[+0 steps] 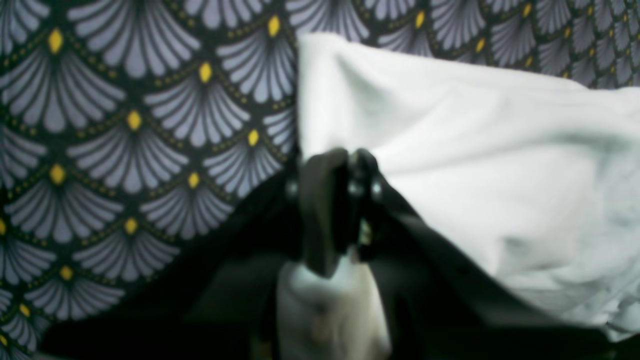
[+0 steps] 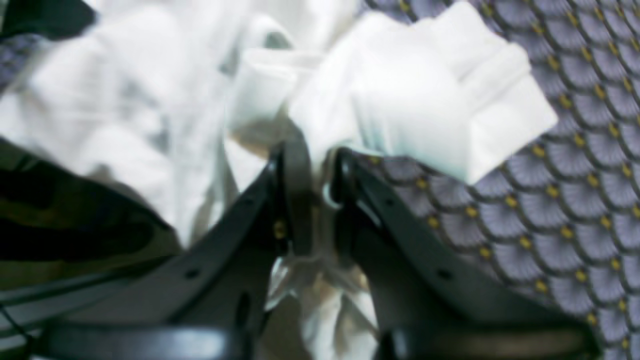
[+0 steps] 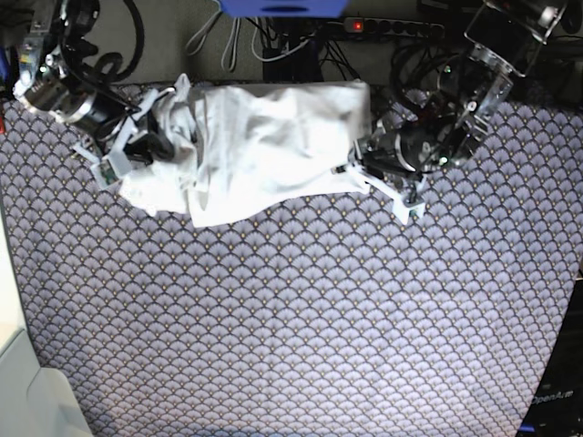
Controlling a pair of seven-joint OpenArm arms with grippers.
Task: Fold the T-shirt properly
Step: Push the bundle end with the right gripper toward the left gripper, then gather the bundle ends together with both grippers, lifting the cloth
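The T-shirt [image 3: 264, 150] lay bunched and wrinkled at the far edge of the desk [image 3: 291, 319], stretched sideways between the two arms, its lower hem sagging unevenly toward the middle of the patterned cloth [image 3: 301, 346] that covered the desk. In the base view the left end effector [image 3: 358, 168] sat at the shirt's right end and the right end effector [image 3: 155, 141] at its left end, each touching the fabric.

Beyond the desk's far edge were a tangle of dark cables [image 3: 273, 41], a power strip with a red light [image 3: 392, 27] and a blue object [image 3: 282, 7] partly cut off by the frame. A pale surface [image 3: 23, 391] showed at the near left corner. Nothing lay on the cloth in front of the shirt.

The left wrist view showed what the base view could not: the left end effector [image 1: 345, 210] had its jaws nearly together with white fabric bunched between and below them, so it was clamped on the T-shirt [image 1: 475, 165], which rose to the right as a smooth fold over the fan-patterned cloth [image 1: 125, 150]. The right wrist view, blurred, showed the right end effector [image 2: 312, 200] likewise pinched on a strip of the T-shirt [image 2: 410, 100], with cloth gathered between its black fingers [image 2: 380, 225] and a folded wad standing just above them; more crumpled white fabric filled the left of that view, and the patterned cloth [image 2: 575, 200] the right.
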